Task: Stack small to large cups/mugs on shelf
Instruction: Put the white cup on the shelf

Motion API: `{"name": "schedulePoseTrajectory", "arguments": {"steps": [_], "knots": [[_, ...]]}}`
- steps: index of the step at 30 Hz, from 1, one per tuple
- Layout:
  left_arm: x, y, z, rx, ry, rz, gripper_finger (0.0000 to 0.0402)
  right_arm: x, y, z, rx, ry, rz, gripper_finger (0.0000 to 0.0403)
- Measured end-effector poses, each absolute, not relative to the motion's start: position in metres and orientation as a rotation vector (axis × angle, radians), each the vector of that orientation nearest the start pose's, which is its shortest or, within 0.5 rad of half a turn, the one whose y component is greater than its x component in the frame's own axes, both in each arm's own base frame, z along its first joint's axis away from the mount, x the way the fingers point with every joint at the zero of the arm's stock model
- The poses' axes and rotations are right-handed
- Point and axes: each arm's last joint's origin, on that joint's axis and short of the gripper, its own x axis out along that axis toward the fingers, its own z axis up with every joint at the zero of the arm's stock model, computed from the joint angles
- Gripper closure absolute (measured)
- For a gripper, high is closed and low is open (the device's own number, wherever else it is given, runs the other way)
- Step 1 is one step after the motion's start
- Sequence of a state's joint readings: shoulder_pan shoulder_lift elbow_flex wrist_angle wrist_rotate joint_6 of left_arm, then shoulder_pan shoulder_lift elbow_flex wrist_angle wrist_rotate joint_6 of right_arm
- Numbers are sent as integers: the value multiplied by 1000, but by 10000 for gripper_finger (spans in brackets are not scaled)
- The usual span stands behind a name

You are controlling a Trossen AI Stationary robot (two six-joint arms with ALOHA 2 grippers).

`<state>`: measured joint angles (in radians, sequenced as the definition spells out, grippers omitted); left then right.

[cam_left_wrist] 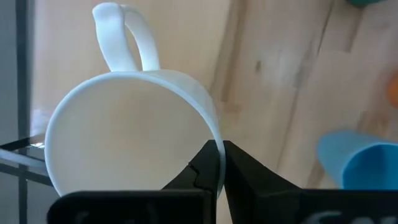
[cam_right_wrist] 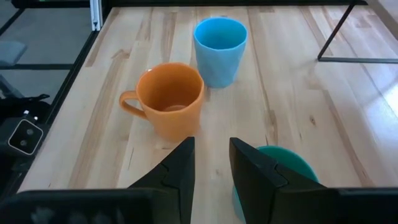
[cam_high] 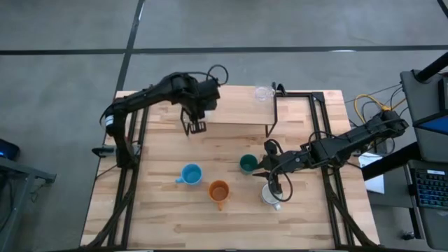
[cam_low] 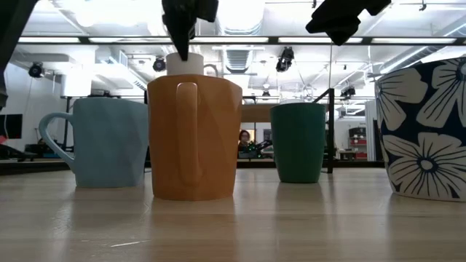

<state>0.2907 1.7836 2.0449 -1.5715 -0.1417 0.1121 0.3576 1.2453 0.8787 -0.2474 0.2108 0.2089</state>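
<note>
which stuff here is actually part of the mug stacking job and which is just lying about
Job:
- white mug, rim pinched by left gripper
- light blue mug
- orange mug
- dark teal cup, beside slightly open right gripper
- flower-patterned mug
- tiny clear glass
- shelf

Lying about:
- yellow cables
- keyboard
</note>
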Motion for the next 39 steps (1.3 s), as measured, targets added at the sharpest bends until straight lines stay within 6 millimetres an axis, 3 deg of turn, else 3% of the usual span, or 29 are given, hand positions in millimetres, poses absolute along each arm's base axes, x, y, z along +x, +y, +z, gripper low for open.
{"name": "schedulePoseTrajectory", "arguments": {"steps": [8,16,24,29,39], "knots": [[293,127,408,21,1280,327,401,250,87,267,28,600,81,309],[278,158,409,71,1304,331,401,250,87,267,29,594,81,310],[288,165,396,72,1301,134,401,250,87,268,25,586,84,310],[296,171,386,97,1341,121,401,250,87,265,24,586,84,310],[288,180,401,107,1280,144,402,250,87,258,32,573,85,310]]}}
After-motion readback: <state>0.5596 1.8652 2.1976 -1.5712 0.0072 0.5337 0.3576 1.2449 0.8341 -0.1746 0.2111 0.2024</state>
